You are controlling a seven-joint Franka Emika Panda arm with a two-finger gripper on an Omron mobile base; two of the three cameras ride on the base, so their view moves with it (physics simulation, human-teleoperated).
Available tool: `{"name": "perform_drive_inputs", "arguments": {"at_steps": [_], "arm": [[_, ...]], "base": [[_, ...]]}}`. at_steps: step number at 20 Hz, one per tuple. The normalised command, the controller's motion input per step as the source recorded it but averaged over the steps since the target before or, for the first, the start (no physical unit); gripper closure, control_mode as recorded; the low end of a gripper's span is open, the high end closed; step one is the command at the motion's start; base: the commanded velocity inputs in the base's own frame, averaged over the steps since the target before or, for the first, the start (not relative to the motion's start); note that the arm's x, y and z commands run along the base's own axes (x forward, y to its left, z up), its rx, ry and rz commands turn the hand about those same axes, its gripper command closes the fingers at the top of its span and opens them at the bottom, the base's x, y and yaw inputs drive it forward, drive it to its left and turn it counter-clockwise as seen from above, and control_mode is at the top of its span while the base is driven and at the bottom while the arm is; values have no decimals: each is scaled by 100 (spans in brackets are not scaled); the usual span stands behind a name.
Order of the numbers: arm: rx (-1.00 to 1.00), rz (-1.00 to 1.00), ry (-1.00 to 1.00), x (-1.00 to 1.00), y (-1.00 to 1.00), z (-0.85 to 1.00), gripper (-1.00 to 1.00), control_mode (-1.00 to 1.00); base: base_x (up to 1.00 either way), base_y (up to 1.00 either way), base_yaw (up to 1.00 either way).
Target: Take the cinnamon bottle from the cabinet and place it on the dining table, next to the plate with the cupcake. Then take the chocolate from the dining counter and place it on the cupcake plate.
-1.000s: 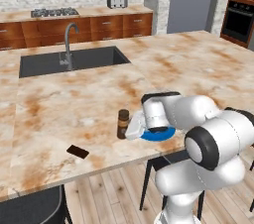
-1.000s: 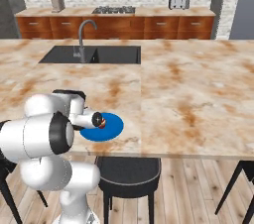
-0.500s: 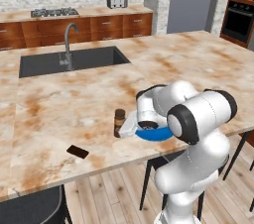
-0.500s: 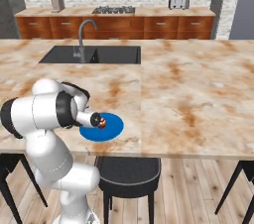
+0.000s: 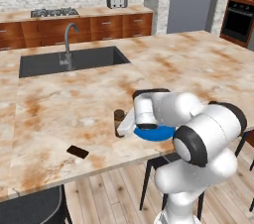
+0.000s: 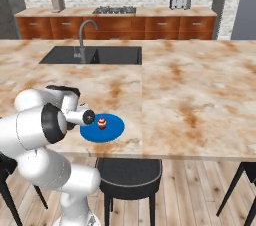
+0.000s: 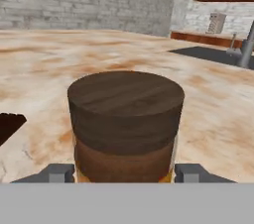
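Sink (image 5: 74,60), faucet (image 5: 68,44), toaster (image 5: 116,1), stool (image 6: 129,172)

This is a home kitchen. A long marble-topped island (image 5: 79,114) holds a dark sunken sink (image 5: 69,60) with a curved steel tap (image 5: 68,44). Along the far brick wall run reddish wooden cabinets (image 6: 125,27), a gas hob (image 6: 113,10) and a toaster (image 6: 180,2). Far right stands a built-in oven (image 5: 239,20); black stools (image 6: 129,175) sit near.
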Motion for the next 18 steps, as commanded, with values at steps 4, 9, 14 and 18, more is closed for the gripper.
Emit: {"name": "perform_drive_inputs", "arguments": {"at_steps": [4,9,14,18], "arm": [[-1,-8,0,-32,-19,97,-100,-100],[-1,-6,0,-40,-6,100,-100,-100],[-4,-8,3,-43,0,100,-100,-100],[-6,-10,2,-52,0,100,-100,-100]], "base": [[0,0,0],[0,0,0],[0,0,0],[0,0,0]]}}
